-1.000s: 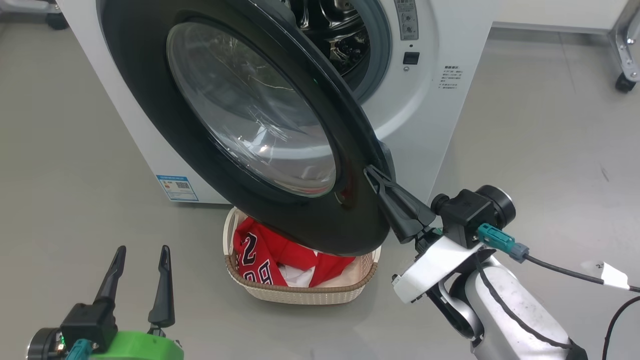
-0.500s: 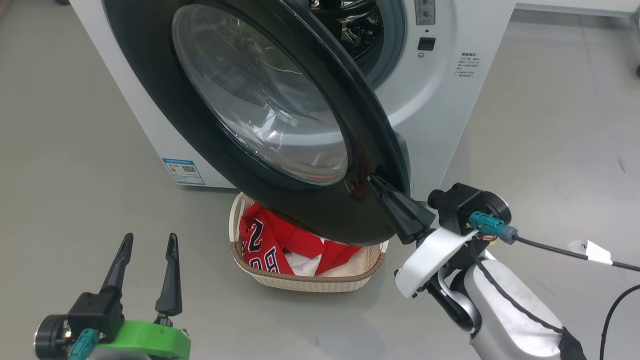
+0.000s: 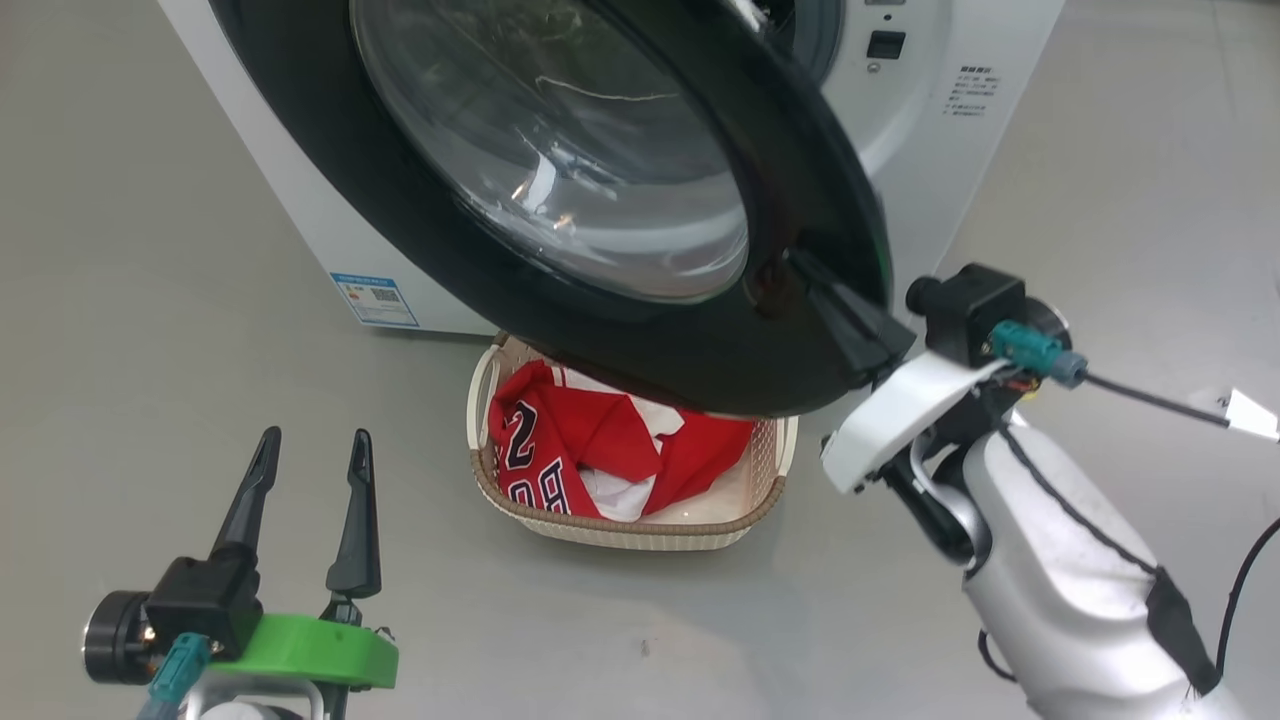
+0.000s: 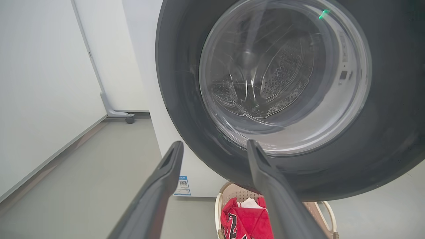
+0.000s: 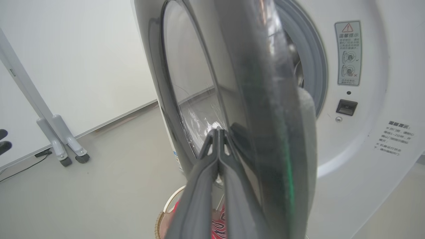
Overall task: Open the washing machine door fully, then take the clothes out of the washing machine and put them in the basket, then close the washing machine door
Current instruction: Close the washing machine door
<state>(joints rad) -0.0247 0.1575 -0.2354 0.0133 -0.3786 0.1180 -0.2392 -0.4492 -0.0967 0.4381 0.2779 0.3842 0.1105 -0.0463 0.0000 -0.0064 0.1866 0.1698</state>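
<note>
Right tool (image 5: 218, 132) pinched together, seemingly touching washing machine door (image 3: 640, 350), left tool (image 3: 315, 437) spread apart

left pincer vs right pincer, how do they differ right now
The left pincer is open, fingers apart; the right pincer is shut, fingers together. The left pincer hangs over the floor beside the basket, touching nothing; the right pincer's tips lie against the black face of the washing machine door. The left pincer sits on a green mount, the right pincer on a white mount. Both have long dark fingers and hold nothing.
</note>
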